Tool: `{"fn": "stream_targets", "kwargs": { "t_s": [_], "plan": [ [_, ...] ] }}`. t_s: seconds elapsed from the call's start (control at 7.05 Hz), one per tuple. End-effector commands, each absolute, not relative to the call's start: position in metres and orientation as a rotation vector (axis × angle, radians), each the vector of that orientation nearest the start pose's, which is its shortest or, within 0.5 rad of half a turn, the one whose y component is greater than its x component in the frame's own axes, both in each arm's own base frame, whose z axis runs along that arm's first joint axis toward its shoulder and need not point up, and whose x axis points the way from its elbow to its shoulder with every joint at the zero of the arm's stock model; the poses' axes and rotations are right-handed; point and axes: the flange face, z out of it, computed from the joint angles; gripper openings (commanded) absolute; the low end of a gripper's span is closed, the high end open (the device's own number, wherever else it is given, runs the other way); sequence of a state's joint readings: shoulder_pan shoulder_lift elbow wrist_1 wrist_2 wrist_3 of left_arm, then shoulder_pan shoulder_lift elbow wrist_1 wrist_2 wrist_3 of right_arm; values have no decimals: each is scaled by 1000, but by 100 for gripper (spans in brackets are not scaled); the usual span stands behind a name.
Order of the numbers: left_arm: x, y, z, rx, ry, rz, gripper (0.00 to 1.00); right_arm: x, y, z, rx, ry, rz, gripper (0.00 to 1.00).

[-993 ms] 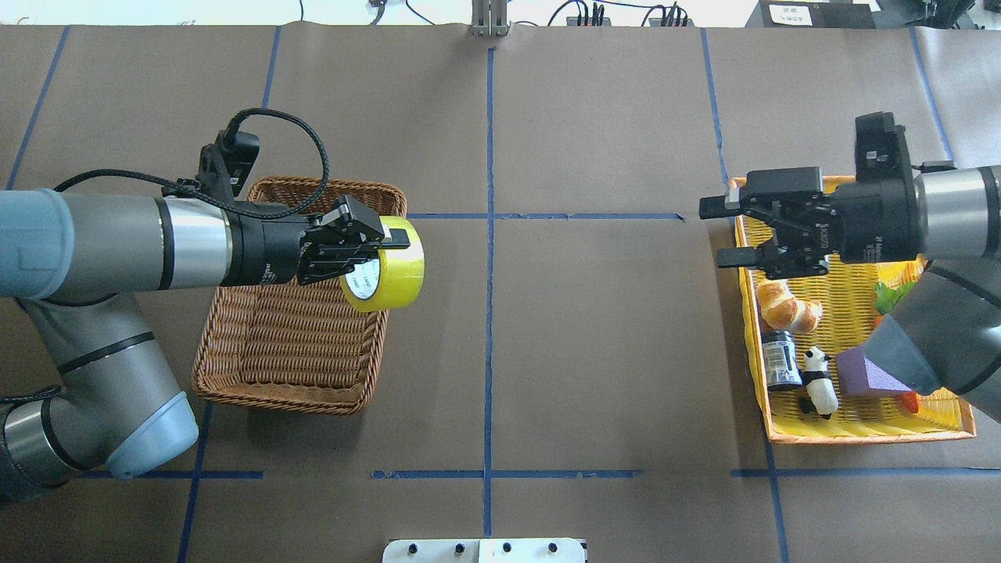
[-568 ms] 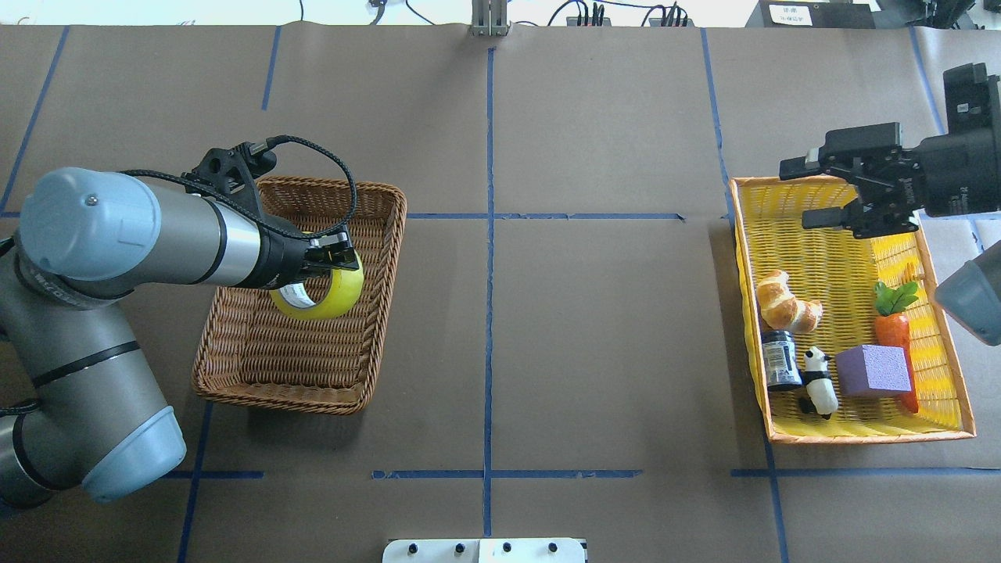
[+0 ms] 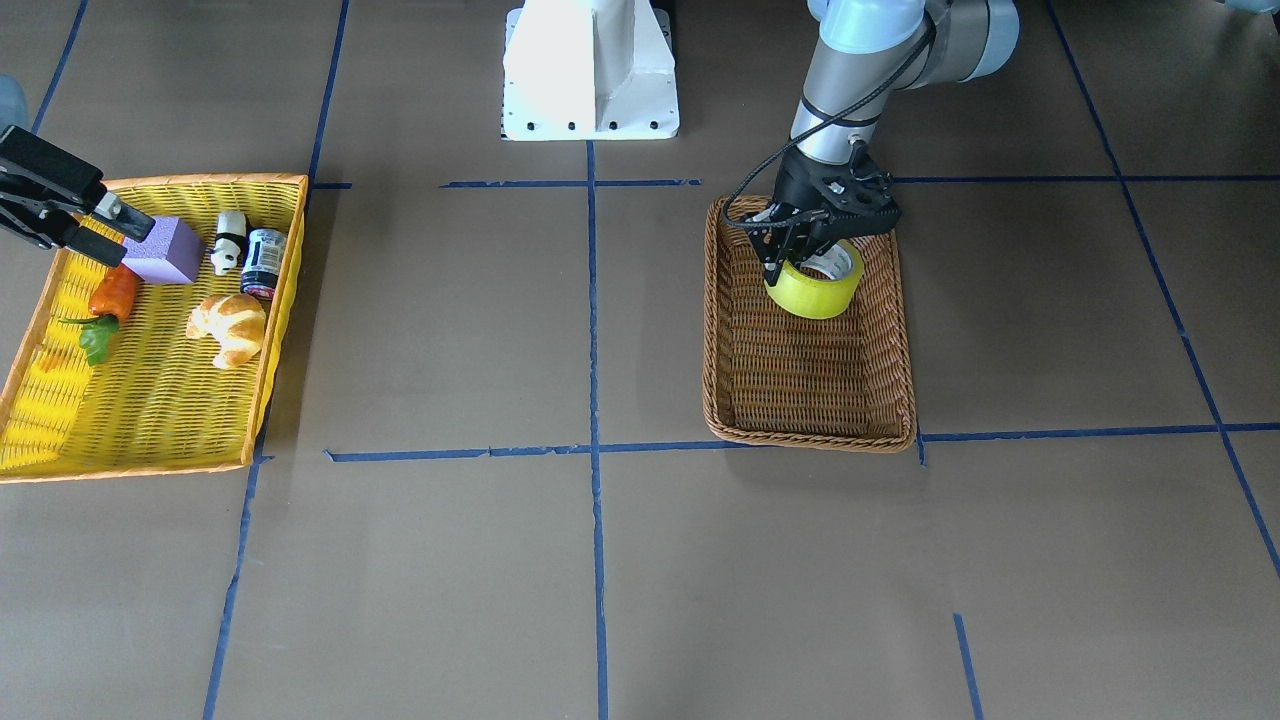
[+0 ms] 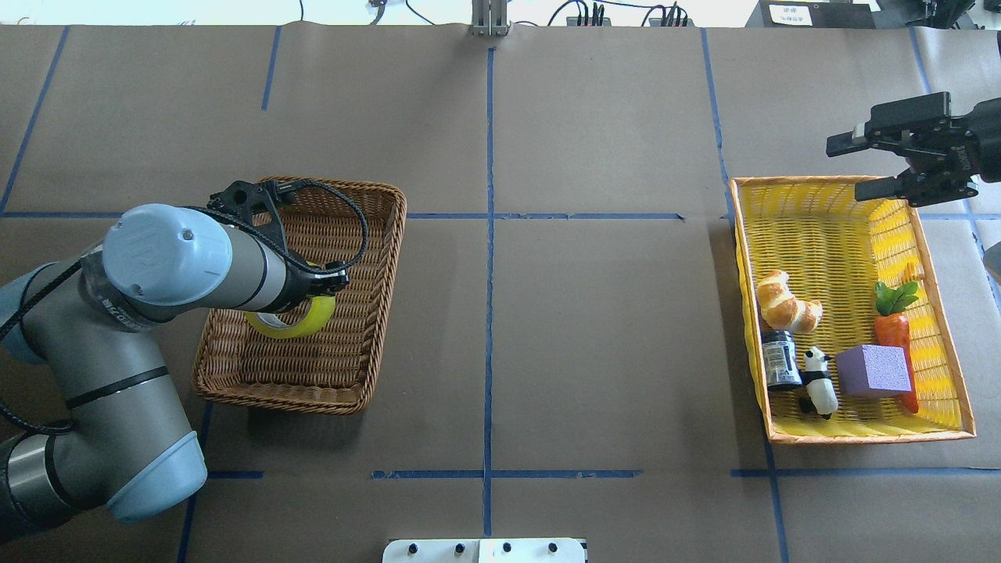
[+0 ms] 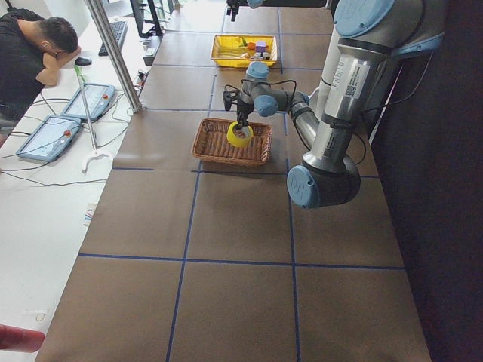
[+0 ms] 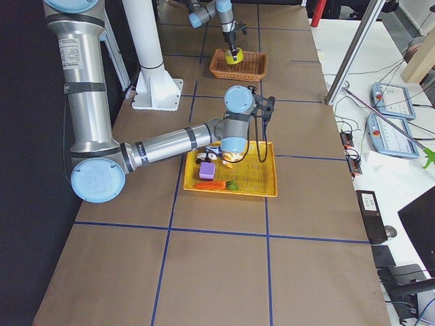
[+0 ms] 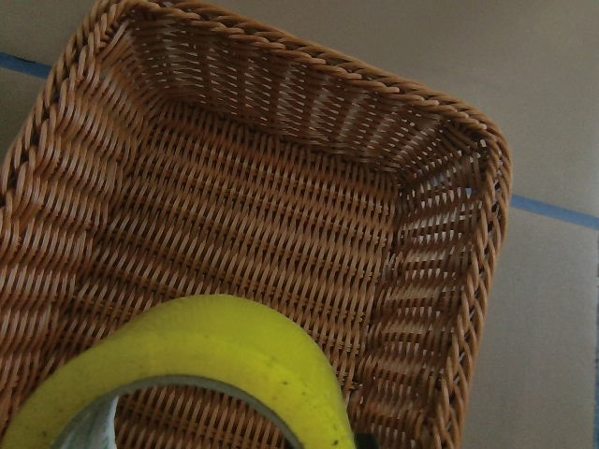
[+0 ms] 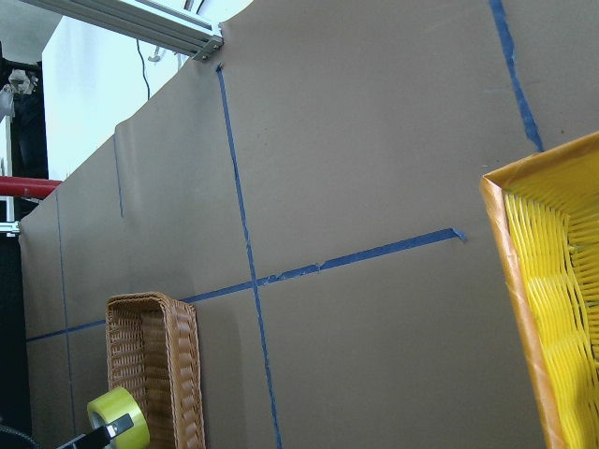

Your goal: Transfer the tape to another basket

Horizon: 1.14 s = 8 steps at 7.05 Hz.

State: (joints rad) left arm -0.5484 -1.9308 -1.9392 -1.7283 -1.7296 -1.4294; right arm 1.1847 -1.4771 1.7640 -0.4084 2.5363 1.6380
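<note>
The yellow tape [image 3: 815, 288] hangs upright low inside the brown wicker basket [image 3: 808, 425], near the middle. My left gripper [image 3: 800, 262] is shut on the tape's rim from above. In the overhead view the tape [image 4: 301, 319] shows just under the left forearm, inside the basket [image 4: 281, 395]. The left wrist view looks past the tape [image 7: 215, 351] down onto the basket floor [image 7: 243, 215]. Whether the roll touches the floor I cannot tell. My right gripper [image 4: 844, 167] is open and holds nothing, just beyond the far corner of the yellow tray.
The yellow orange-rimmed tray [image 4: 829, 181] at the right holds a croissant [image 4: 786, 306], a dark jar [image 4: 780, 360], a toy panda [image 4: 817, 381], a purple block [image 4: 872, 371] and a carrot [image 4: 891, 328]. A person [image 5: 34, 56] sits at the desk past the table's far edge.
The left arm swung the tape from over the basket's right rim down into the basket. The right arm drew back off the yellow tray toward the far right, gripper still open.
</note>
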Motion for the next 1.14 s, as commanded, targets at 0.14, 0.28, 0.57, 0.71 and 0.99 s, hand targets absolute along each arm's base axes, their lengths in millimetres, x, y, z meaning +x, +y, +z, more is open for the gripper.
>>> {"fn": "stream_targets", "kwargs": {
  "t_s": [0.14, 0.28, 0.57, 0.71, 0.99],
  "plan": [
    [461, -418, 291, 146, 848, -307, 3, -141, -468, 385, 22, -1500, 303, 100],
    [461, -419, 294, 145, 843, -309, 8, -143, -469, 386, 14, -1494, 309, 100],
    [463, -419, 296, 143, 837, -307, 34, -144, -468, 386, 12, -1494, 308, 100],
    [464, -420, 298, 141, 835, -308, 51, -144, -469, 386, 11, -1493, 309, 100],
    [430, -428, 275, 204, 875, -259, 67, -135, -474, 388, 7, -1479, 343, 100]
  ]
}}
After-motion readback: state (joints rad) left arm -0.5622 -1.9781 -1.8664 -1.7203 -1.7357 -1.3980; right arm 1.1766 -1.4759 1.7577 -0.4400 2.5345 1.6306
